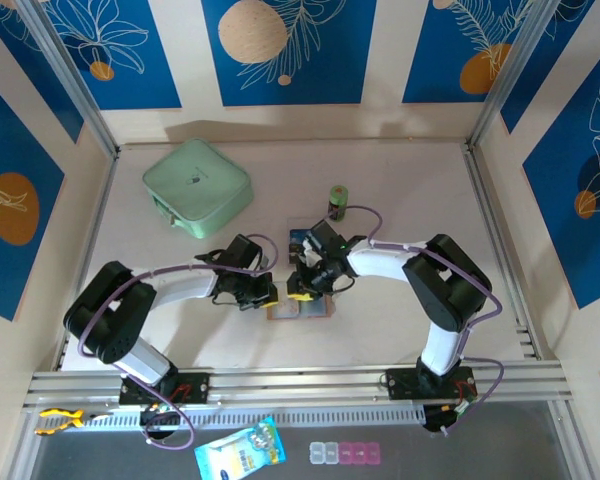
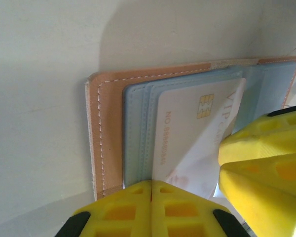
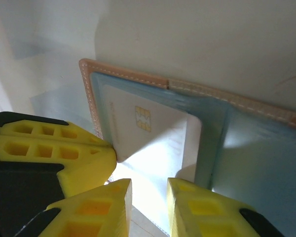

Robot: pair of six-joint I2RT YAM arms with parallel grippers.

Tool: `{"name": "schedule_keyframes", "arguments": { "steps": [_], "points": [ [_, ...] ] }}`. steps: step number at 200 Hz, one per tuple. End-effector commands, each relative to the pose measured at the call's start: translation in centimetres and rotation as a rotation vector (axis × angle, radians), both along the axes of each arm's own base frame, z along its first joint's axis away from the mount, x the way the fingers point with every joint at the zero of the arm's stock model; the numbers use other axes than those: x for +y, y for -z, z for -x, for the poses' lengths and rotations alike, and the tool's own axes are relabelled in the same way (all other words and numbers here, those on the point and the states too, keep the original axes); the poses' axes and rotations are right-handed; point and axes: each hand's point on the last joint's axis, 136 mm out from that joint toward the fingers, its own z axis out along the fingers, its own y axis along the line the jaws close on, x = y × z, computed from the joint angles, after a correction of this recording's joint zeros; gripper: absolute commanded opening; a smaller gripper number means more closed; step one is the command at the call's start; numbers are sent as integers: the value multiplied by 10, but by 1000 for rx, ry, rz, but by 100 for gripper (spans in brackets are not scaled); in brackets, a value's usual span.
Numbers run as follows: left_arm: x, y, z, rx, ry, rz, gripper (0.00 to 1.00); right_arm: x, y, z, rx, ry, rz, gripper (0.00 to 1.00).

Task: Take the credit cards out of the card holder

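The tan-pink card holder (image 2: pixel 104 128) lies open on the table, its grey-blue sleeves facing up. A pale grey credit card (image 2: pixel 185 123) with a gold chip sticks partly out of a sleeve. My left gripper (image 2: pixel 152 183) is shut, its tips pressing on the holder's near edge. My right gripper (image 3: pixel 149 197) is open, its fingers either side of the pale card's (image 3: pixel 153 143) free end. In the top view both grippers, left (image 1: pixel 270 296) and right (image 1: pixel 305 293), meet over the holder (image 1: pixel 298 310). A dark blue card (image 1: pixel 302 240) lies on the table behind the right wrist.
A mint-green square case (image 1: pixel 197 186) sits at the back left, and a small green bottle (image 1: pixel 338 202) stands behind the right arm. A blue packet (image 1: pixel 240 452) and a pill strip (image 1: pixel 345 453) lie below the front rail.
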Motion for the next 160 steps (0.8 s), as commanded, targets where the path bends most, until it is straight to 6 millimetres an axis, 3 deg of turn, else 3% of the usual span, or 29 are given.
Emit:
{"name": "schedule_keyframes", "arguments": {
  "steps": [1,160],
  "points": [
    [15,15,9,36,-10,-63,6,-3,6,6,5,-29,54,26],
    [18,14,10,35,-13,-71,7,-20,4,7,-46,-19,131,30]
  ]
}}
